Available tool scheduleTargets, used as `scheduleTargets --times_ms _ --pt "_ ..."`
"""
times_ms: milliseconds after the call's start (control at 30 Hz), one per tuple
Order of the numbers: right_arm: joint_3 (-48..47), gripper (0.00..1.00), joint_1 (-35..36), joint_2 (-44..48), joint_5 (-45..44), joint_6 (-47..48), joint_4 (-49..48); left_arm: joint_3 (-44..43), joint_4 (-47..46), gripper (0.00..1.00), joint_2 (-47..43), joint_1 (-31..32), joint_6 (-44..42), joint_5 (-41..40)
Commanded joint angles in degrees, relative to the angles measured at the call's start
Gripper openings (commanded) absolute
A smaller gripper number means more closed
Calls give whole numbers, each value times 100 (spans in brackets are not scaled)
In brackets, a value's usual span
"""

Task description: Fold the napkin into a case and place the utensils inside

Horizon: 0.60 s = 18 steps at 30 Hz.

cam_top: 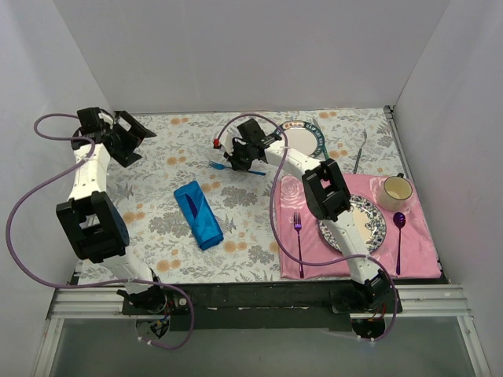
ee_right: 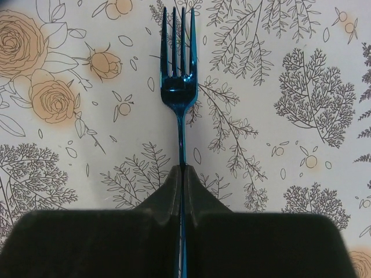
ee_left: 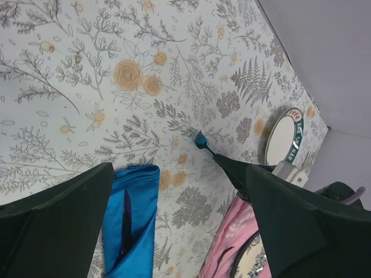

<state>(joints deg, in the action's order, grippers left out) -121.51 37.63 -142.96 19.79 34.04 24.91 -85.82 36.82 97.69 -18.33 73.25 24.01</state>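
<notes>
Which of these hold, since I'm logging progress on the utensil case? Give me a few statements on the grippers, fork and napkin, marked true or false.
1. The right gripper is shut on the blue fork by its handle. True.
2. The left gripper holds the folded napkin. False: it is open and empty, above the tablecloth.
3. A dark knife sits tucked in the folded napkin. True.
4. The blue fork is inside the folded napkin. False: it is outside it, over the tablecloth.
</notes>
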Motion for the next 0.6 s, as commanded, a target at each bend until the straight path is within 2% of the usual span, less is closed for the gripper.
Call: scheduleTargets --times_ms 0,200,567 --pt "119 1 -19 144 -248 -213 359 328 -684 98 -619 -39 -671 350" --pt "550 1 -27 944 -441 -1118 -846 908 -1685 98 -1129 -31 -865 841" --pt "707 1 25 1709 -371 -2182 -1075 1129 -1977 96 -1130 118 -1690 1642"
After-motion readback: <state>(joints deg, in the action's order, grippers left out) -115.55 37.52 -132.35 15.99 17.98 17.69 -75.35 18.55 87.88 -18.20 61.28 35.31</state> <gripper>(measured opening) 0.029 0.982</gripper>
